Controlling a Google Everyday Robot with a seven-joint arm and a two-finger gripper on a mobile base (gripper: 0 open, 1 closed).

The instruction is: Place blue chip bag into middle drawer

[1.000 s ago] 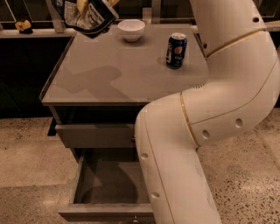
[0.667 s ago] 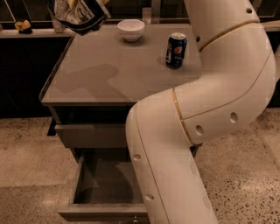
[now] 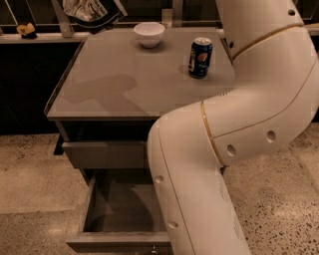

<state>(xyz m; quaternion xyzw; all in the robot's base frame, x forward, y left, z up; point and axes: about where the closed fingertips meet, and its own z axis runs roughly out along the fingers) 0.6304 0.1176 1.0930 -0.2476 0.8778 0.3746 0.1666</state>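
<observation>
The blue chip bag (image 3: 87, 9) hangs in the air at the top left, above the far left corner of the grey cabinet top (image 3: 124, 84). Its upper part is cut off by the frame edge. My gripper (image 3: 102, 10) is shut on the bag; its fingers are out of view. The middle drawer (image 3: 89, 209) is pulled open at the bottom of the frame and its inside looks empty. My white arm (image 3: 224, 139) hides the drawer's right part. The knobbed drawer front above it (image 3: 104, 154) is closed.
A blue soda can (image 3: 200, 58) stands upright at the right of the cabinet top. A white bowl (image 3: 149, 34) sits at the far middle edge. A small yellow object (image 3: 26, 30) rests on the ledge at the far left. Speckled floor surrounds the cabinet.
The gripper and the bag have moved up and left, so more of the bag is cut off by the top edge. The arm's elbow has swung left.
</observation>
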